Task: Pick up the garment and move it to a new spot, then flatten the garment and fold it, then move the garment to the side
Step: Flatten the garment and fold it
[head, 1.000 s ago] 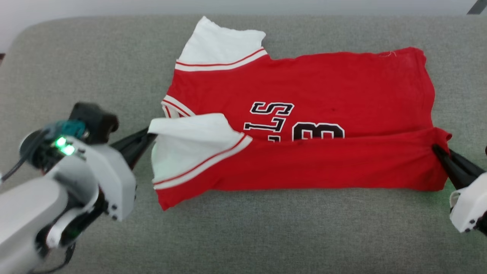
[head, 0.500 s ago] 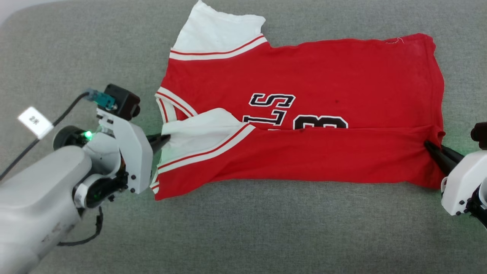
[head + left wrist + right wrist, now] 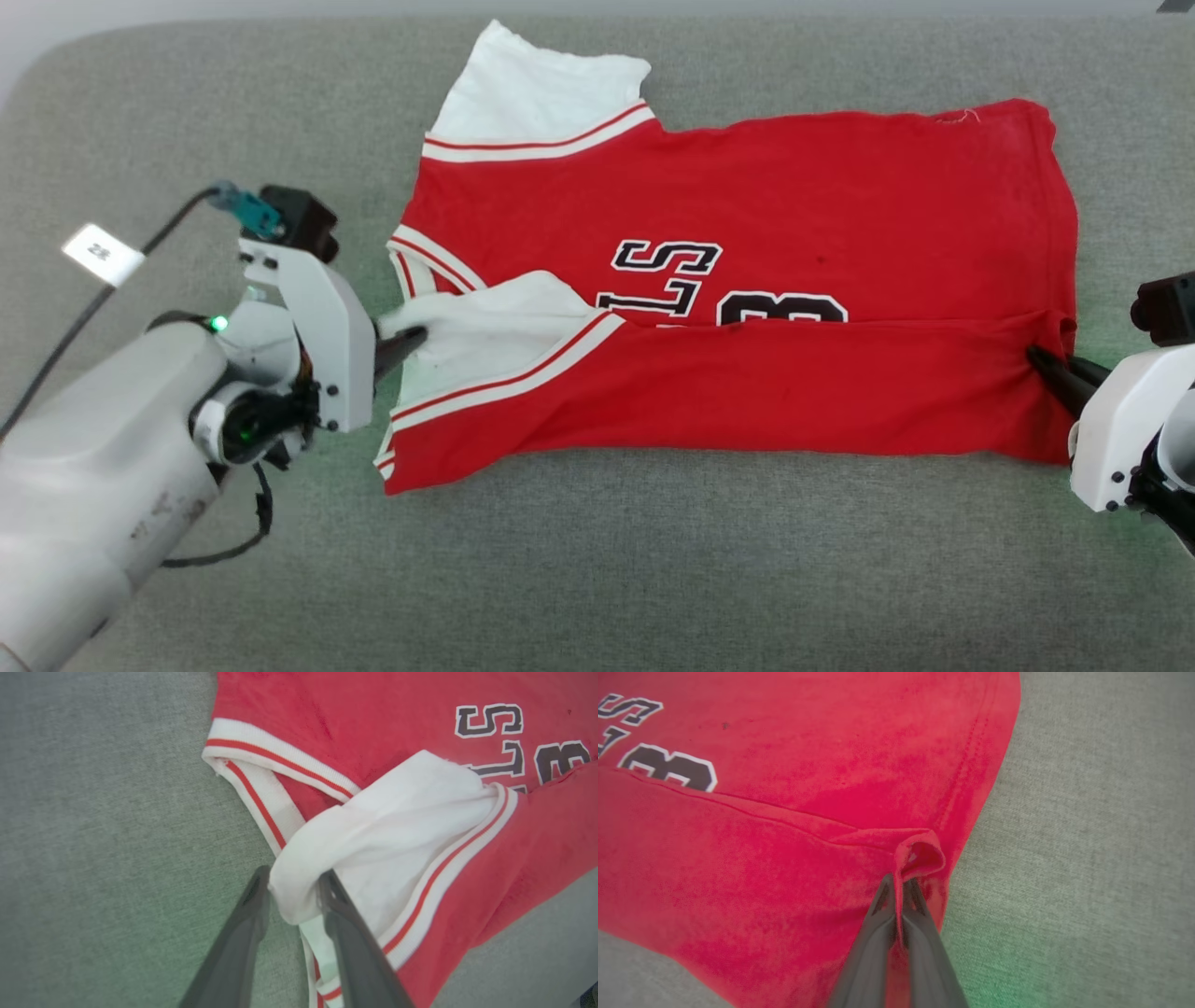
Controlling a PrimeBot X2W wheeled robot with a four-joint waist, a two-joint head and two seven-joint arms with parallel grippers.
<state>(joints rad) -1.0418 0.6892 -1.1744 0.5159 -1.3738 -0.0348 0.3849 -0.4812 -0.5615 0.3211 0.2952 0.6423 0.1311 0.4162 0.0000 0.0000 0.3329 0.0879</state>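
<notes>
The garment (image 3: 747,215), a red jersey with white sleeves and black-and-white lettering, lies spread on the grey cushion with its near long edge folded up over the lettering. My left gripper (image 3: 411,338) is at the collar end. In the left wrist view its jaws (image 3: 294,877) stand parted, with a fold of the white sleeve (image 3: 373,858) lying loosely between them. My right gripper (image 3: 1034,355) is at the hem end. The right wrist view shows this gripper (image 3: 899,879) shut on a pinch of the red hem (image 3: 920,851).
The grey fabric surface (image 3: 653,579) stretches around the garment on all sides, with its far edge near the top of the head view. A cable with a white tag (image 3: 101,253) trails from my left wrist.
The left jaws have parted around the white sleeve, which has sunk onto the jersey. The right gripper keeps its pinch on the hem. The head camera shifted a little.
</notes>
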